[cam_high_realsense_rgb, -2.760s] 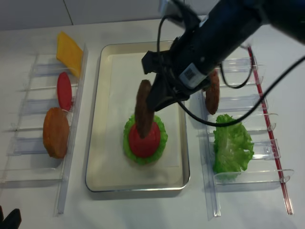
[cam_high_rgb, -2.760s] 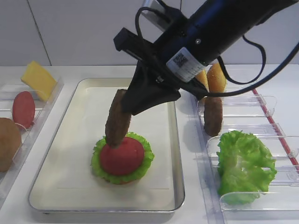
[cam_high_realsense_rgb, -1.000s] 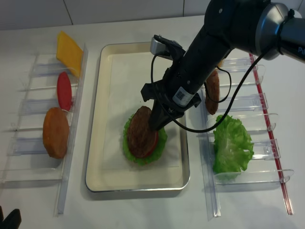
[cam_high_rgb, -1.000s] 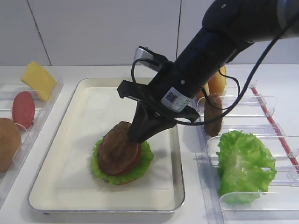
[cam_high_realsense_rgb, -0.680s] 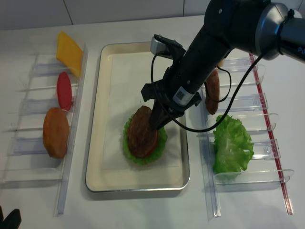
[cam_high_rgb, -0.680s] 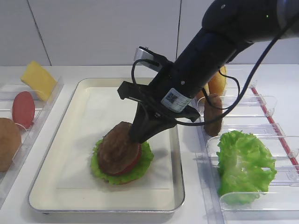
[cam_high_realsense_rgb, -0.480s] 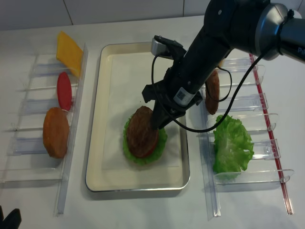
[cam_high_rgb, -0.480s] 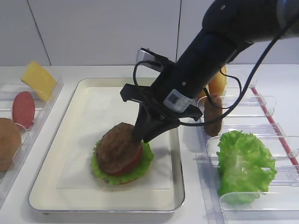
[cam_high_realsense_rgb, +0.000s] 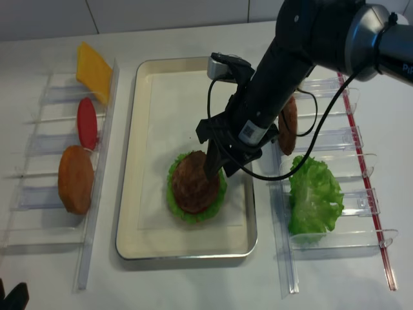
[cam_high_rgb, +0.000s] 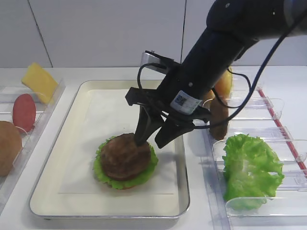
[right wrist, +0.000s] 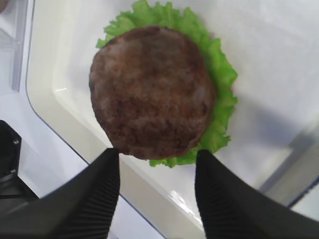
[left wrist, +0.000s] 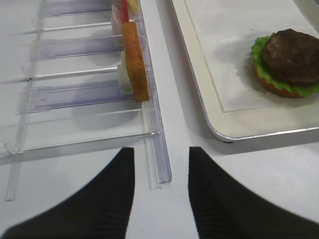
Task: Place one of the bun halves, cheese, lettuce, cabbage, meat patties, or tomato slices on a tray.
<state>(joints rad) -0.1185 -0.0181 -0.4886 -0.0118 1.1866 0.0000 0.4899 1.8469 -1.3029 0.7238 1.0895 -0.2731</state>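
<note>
Left rack (cam_high_rgb: 29, 129): along the counter's left edge, the clear rack carries a cheese slice (cam_high_rgb: 39, 81) at its far end, then a tomato slice (cam_high_rgb: 24, 111), then a bun half (cam_high_rgb: 8, 147) at the near end, all standing on edge.

Left gripper (left wrist: 160, 196): it hangs over bare counter between the rack's near end and the tray's near left corner. Its fingers stand apart with nothing between them.

Tray (cam_high_rgb: 57, 139): the placed meat patty (cam_high_rgb: 124, 156) lies flat on a tomato slice over a ruffled lettuce leaf (cam_high_rgb: 146, 168), near the tray's middle, slightly toward the near side, on the paper liner. The stack sits wholly inside the rim.

Right gripper (cam_high_rgb: 152, 140): it stands just above the patty's right edge. The jaws are spread and grip nothing; the wrist view shows both fingers (right wrist: 94, 196) clear of the patty on the near side.

Right rack (cam_high_rgb: 259, 143): a second meat patty (cam_high_rgb: 219, 118) stands on edge in a far slot, with loose lettuce (cam_high_rgb: 252, 170) in the nearer slots.

Step in hand, as judged: release of the patty; placement appears done. The next move calls for a straight lift of the right gripper, so that neither finger drags the patty off the stack.
</note>
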